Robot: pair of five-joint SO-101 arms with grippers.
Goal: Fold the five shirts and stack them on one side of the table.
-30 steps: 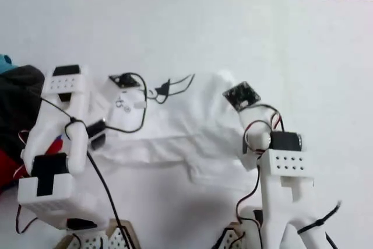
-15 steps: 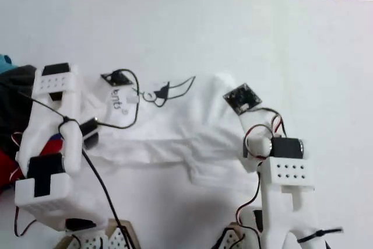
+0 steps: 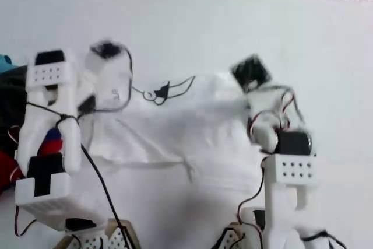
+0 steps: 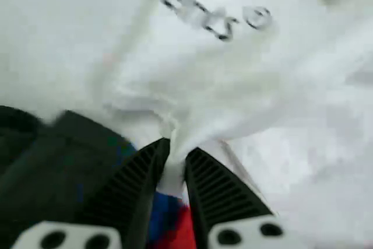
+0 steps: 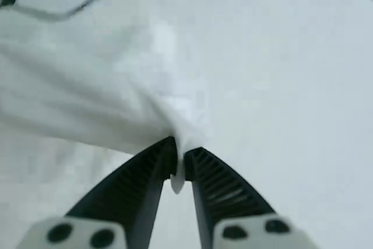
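Folding the white shirt (image 3: pixel 192 135) now, with both arms on it. Spread across the middle of the table (image 3: pixel 233 21), with a small dark print toward the far edge and wrinkles along the near edge. At the left end, pinched by the left gripper (image 4: pixel 173 164): jaws almost closed, with only a thin bunch of white cloth between them. At the right end, pinched in the same way by the right gripper (image 5: pixel 178 170), jaws nearly together on a small tip of the hem. At the left edge of the table, just beside the left arm, a pile of other clothes (image 3: pixel 11 103) in dark, red and blue.

To do this step well, keep both pinches tight and carry the two ends at the same height and the same speed, so as not to twist the cloth. Lift enough to free the held edge from the table, but not so much as to drag the whole shirt. Lay the held edge straight on the opposite one, then press down before opening. Take care on the left side not to catch the dark pile. Judged as early in the task, with this shirt not yet folded.
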